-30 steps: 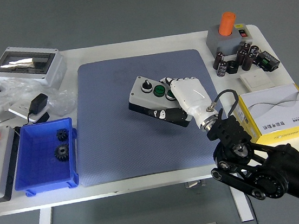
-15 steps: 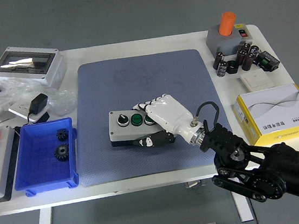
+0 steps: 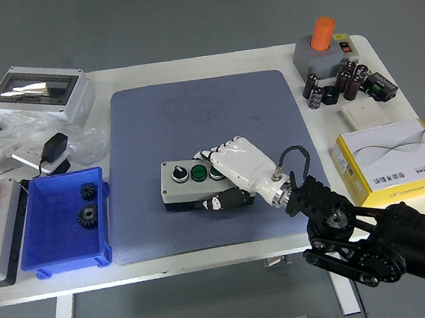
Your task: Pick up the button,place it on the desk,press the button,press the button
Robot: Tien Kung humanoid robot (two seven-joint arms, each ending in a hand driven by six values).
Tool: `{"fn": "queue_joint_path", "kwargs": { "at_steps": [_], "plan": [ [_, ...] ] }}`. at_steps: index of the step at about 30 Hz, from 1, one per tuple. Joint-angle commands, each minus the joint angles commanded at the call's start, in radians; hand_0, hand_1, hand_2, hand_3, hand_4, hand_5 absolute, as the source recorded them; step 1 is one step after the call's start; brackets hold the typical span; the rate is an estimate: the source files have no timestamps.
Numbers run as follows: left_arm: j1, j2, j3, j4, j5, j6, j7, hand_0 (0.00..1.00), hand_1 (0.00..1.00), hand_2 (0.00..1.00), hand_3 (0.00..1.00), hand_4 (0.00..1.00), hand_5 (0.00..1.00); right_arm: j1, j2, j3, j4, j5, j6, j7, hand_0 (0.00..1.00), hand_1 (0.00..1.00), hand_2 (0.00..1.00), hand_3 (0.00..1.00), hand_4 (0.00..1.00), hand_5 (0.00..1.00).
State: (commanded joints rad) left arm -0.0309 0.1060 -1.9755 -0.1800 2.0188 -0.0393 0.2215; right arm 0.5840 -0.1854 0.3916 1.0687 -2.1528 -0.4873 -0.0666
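Working from the largest item down, you see the white table (image 3: 186,69) carrying a blue-grey mat (image 3: 192,115) across its middle, and the button box (image 3: 188,184) lies flat on that mat, slightly toward its near edge. Treat this box as a rigid moulded enclosure: judge it light to moderate in weight, stiff under load, with smooth, somewhat slippery side walls and a grey lid over a darker base. It carries a black selector knob (image 3: 177,175) at its left end and a green pushbutton (image 3: 197,172) beside it; a third control further right is partly hidden under the hand. The right hand (image 3: 234,173), white-shelled on a black arm, is wrapped over the box's right end, fingers across the top and the thumb against the near side wall, so it grips the box. Take hold across the short width at the side walls, as the hand does now, and keep contact off the protruding controls, which are the parts most likely to shift or actuate. Since the box appears seated on the mat, judge the placing step as essentially complete; pressing calls for a released grip. The left hand is not visible.
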Motion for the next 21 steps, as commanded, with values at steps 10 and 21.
{"fn": "queue_joint_path", "kwargs": {
  "at_steps": [10, 21],
  "plan": [
    [0.001, -0.001, 0.0, 0.0, 0.001, -0.002, 0.002, 0.681, 0.686, 0.599, 0.67, 0.734, 0.304, -0.001, -0.002, -0.003, 0.001, -0.026, 0.025, -0.002, 0.56, 0.686, 0.708, 0.677, 0.704, 0.207],
    [0.002, -0.001, -0.003, 0.0, 0.005, -0.005, 0.002, 0.681, 0.686, 0.598, 0.669, 0.733, 0.305, -0.007, -0.005, 0.007, 0.014, -0.036, 0.036, 0.006, 0.733, 0.81, 0.904, 0.984, 0.844, 0.255]
  ]
}}
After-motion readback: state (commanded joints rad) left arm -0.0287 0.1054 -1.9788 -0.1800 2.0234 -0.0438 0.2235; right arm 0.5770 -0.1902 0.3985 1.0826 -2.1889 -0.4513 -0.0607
